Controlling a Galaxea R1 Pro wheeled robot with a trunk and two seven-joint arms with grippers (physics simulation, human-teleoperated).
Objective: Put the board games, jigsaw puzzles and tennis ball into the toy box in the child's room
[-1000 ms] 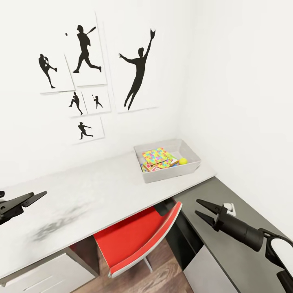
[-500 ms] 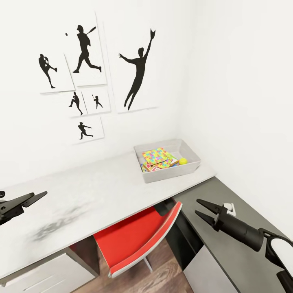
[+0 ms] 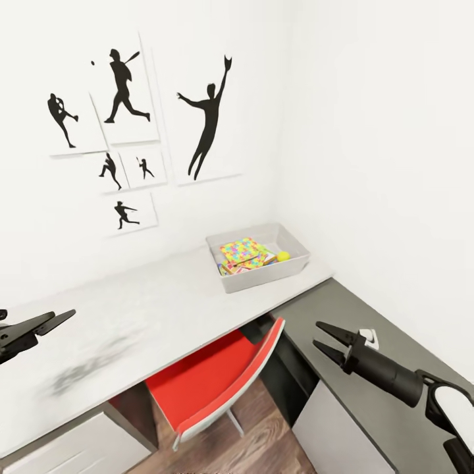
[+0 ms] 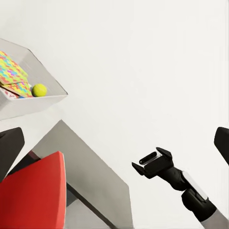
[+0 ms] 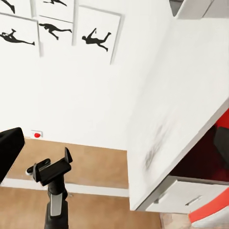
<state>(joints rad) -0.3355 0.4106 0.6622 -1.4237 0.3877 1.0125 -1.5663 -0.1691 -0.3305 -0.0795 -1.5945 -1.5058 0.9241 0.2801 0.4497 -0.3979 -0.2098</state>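
**Toys in the tray, both grippers empty**

Toy box (image 3: 260, 280) sits on the table (image 3: 151, 303) at its far right end, close to the room corner. Its long axis runs along the table's length, roughly parallel to the back wall. Inside: a jigsaw puzzle (image 3: 241, 251) on top, lying flat and slightly skewed to the tray walls, with edges of game boxes (image 3: 232, 267) showing beneath it. Tennis ball (image 3: 283, 256) rests in the tray's right end, just beside the puzzle.

Left gripper (image 3: 41, 325) hovers over the table's near left part, fingers spread wide, nothing between them. Right gripper (image 3: 327, 342) hangs over the dark-grey cabinet (image 3: 368, 388), jaws spread apart, holding nothing, pointing toward the tray but well apart from it.

Red chair (image 3: 210, 375) is tucked under the table. Baseball silhouette prints (image 3: 122, 125) hang on the wall above.
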